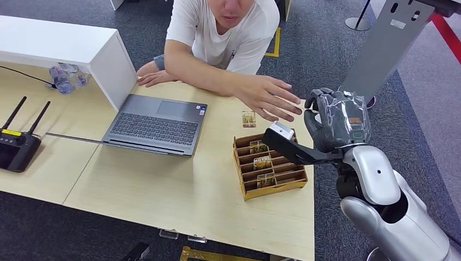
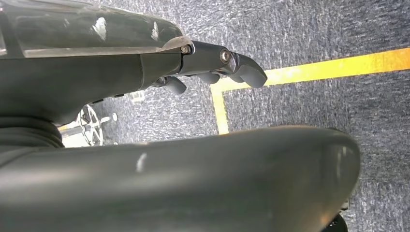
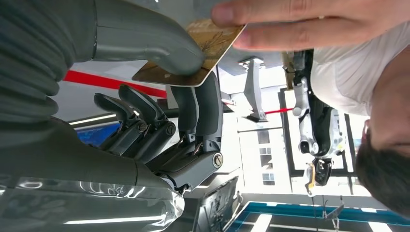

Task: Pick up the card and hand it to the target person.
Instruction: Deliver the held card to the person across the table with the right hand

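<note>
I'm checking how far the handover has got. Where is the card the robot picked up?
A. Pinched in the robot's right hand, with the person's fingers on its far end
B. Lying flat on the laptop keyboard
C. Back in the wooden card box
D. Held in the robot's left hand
A: in the right wrist view the right hand pinches the card under its thumb while the person's hand touches the card's other end.

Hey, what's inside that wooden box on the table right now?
The wooden box holds gold cards standing upright in its slots, three of them visible. The far end is covered by the right robot hand and its wrist camera mount, so any cards there cannot be seen.
</note>
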